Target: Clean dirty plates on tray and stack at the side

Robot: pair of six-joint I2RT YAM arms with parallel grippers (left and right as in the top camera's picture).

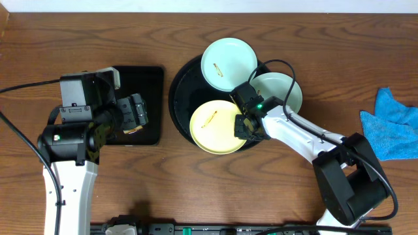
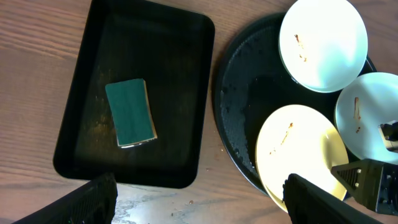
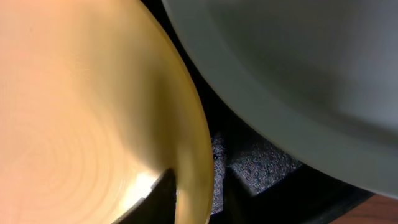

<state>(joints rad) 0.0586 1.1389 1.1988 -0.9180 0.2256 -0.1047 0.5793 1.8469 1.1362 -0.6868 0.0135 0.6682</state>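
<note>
- The pale yellow round plate (image 3: 74, 112) fills the left half of the right wrist view. Its rim runs between the two fingers of the right end effector (image 3: 205, 180), but I cannot tell if they squeeze it.
- It lies on the big round black tray (image 1: 181, 91) beside two pale mint-blue plates (image 1: 228, 63), all smeared brown.
- It looks light, hard and slippery — pinch the thin rim.
- The left end effector (image 2: 199, 186) hangs wide open and empty near the green sponge (image 2: 130, 113).

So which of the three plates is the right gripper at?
The pale yellow plate: the right gripper is at its rim. The two mint-blue plates lie farther back on the tray.
</note>
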